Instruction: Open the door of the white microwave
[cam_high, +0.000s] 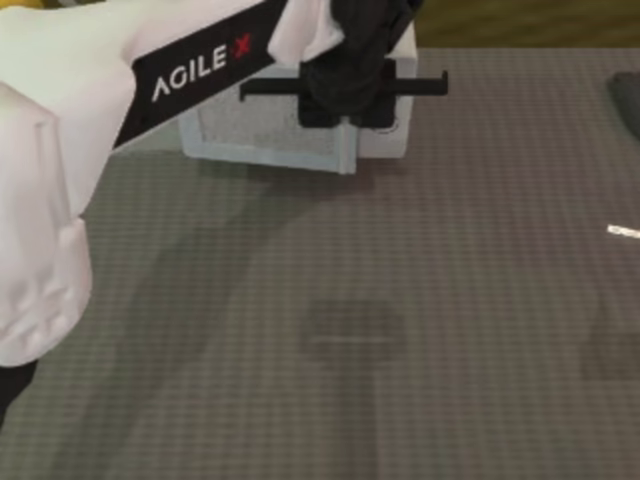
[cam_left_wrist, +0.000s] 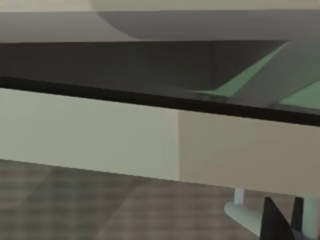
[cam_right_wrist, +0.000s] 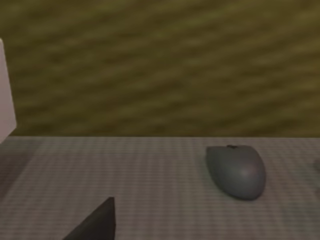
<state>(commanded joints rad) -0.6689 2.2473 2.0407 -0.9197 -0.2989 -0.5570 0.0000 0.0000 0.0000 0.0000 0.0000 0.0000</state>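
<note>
Grey table (cam_high: 420, 300) carries the white microwave (cam_high: 385, 140) at its far edge. Left gripper (cam_high: 345, 95) hovers above the microwave's front at the door (cam_high: 270, 135); its finger state cannot be determined. A grey mouse (cam_right_wrist: 236, 171) lies right of the microwave.

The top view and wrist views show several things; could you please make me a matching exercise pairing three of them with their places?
Things:
1. boxy white microwave
2. grey rounded computer mouse
3. left arm's black tool

Places:
A. at the table's right edge
B. at the microwave's front, by the door's edge
C. at the table's far edge, left of centre

Pairs: 1-C, 2-A, 3-B
</note>
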